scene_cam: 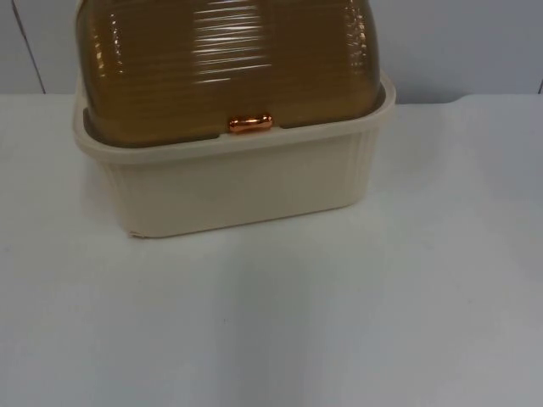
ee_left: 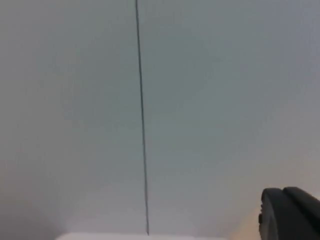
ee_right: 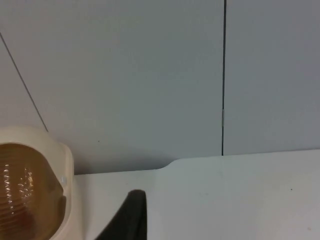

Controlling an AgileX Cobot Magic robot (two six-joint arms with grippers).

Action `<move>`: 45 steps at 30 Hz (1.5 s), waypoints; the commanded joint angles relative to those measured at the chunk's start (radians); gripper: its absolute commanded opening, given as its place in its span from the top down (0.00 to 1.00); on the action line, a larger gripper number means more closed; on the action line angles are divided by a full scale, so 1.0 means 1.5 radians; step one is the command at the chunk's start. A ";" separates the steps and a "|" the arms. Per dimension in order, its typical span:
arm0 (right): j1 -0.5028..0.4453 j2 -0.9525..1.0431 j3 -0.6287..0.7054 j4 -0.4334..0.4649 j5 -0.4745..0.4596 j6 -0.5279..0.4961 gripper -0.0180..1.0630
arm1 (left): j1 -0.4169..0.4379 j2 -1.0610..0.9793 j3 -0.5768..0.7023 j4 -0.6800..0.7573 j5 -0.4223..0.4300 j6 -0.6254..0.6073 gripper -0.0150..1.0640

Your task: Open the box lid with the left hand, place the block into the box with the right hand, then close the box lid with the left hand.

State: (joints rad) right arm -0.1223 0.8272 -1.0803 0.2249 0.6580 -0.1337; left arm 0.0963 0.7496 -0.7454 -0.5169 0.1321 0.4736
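Black, a single fingertip of the left gripper faced the grey partition wall; whether its fingers were apart or together could not be told. The same held for the right gripper, which hung over the white table with the cream box off to one side. The amber lid lay shut, its copper handle on the front edge.
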 commanded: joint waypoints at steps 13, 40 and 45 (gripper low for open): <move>0.005 -0.004 0.004 0.006 -0.001 -0.003 0.01 | -0.007 0.014 -0.063 -0.049 0.044 -0.005 0.09; 0.005 -0.004 0.004 0.016 0.003 -0.003 0.01 | -0.005 0.000 -0.074 -0.071 0.036 -0.006 0.01; 0.005 -0.004 0.004 0.016 0.000 -0.002 0.01 | -0.005 -0.026 -0.074 -0.070 0.008 -0.006 0.01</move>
State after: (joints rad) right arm -0.1223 0.8272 -1.0803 0.2429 0.6659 -0.1337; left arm 0.0943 0.7316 -0.8496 -0.6107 0.1658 0.4717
